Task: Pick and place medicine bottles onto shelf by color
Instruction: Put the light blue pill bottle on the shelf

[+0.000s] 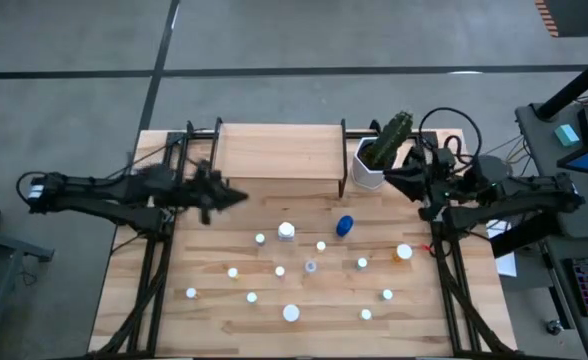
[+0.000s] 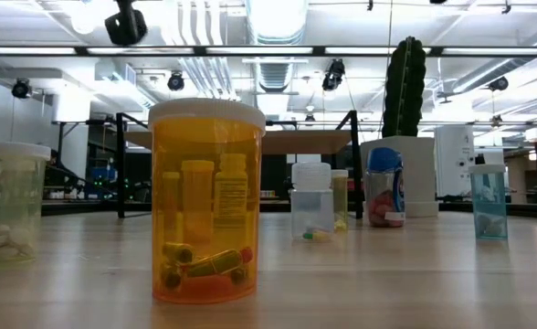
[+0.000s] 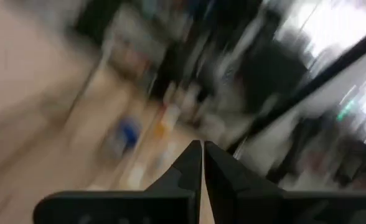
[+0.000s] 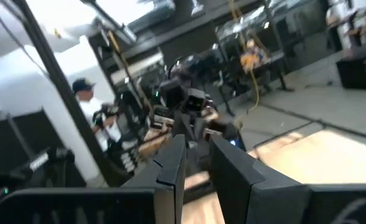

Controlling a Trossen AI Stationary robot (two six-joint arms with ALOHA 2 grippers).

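Several medicine bottles stand on their bases on the wooden table, most showing white caps (image 1: 286, 231), with one blue bottle (image 1: 344, 226) among them. In the low view an orange bottle (image 2: 206, 201) stands nearest. The shelf (image 1: 279, 150), a light-wood board on black legs, is at the far middle with nothing on it. My left gripper (image 1: 229, 197) is shut and hangs in the air near the shelf's left end. My right gripper (image 1: 394, 178) hangs beside the cactus pot, its fingers (image 4: 170, 162) a narrow gap apart with nothing between them.
A white pot with a green cactus (image 1: 379, 155) stands at the shelf's right end, close to my right gripper. Black frame rails (image 1: 154, 270) run along both table sides. A person (image 4: 93, 109) stands in the room beyond the table. Bare wood (image 1: 274, 340) lies along the near edge.
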